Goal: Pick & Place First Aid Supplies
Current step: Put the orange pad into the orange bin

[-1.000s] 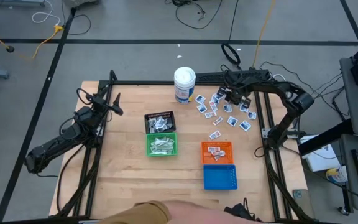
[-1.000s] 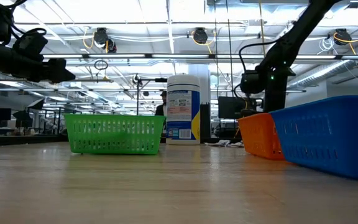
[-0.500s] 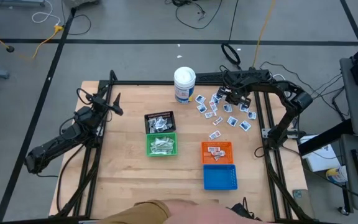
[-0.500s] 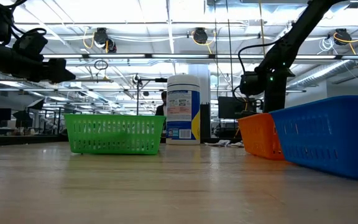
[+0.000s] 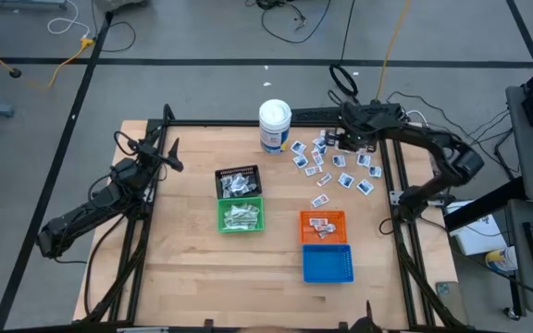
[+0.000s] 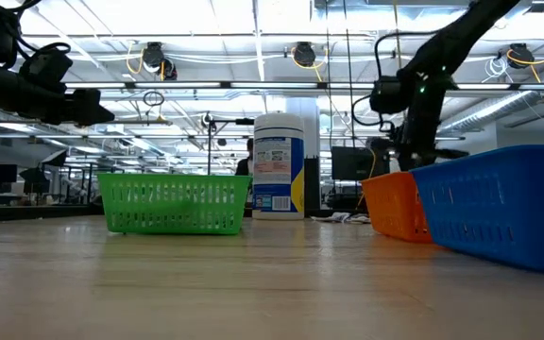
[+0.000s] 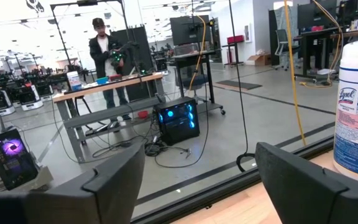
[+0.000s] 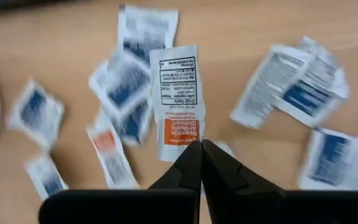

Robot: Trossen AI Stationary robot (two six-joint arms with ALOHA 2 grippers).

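Having lifted my right gripper (image 8: pixel 200 149) clear, fingers now pinched on a white, orange-banded flat packet (image 8: pixel 178 102) above the scatter at two o'clock, I judge pickup achieved, left gripper (image 7: pixel 197 180) spread.

Tabletop (image 5: pixel 183 259): pale wood grain. Baskets: black (image 5: pixel 237 181), green (image 5: pixel 241 215), orange (image 5: pixel 323 225), blue (image 5: pixel 327 264). Canister (image 5: pixel 275 126): white, blue-yellow label. Scattered packets (image 5: pixel 340 168): white with blue print. Packet (image 8: pixel 178 102) pinched by black right gripper (image 8: pixel 201 149): white, black text, orange band.
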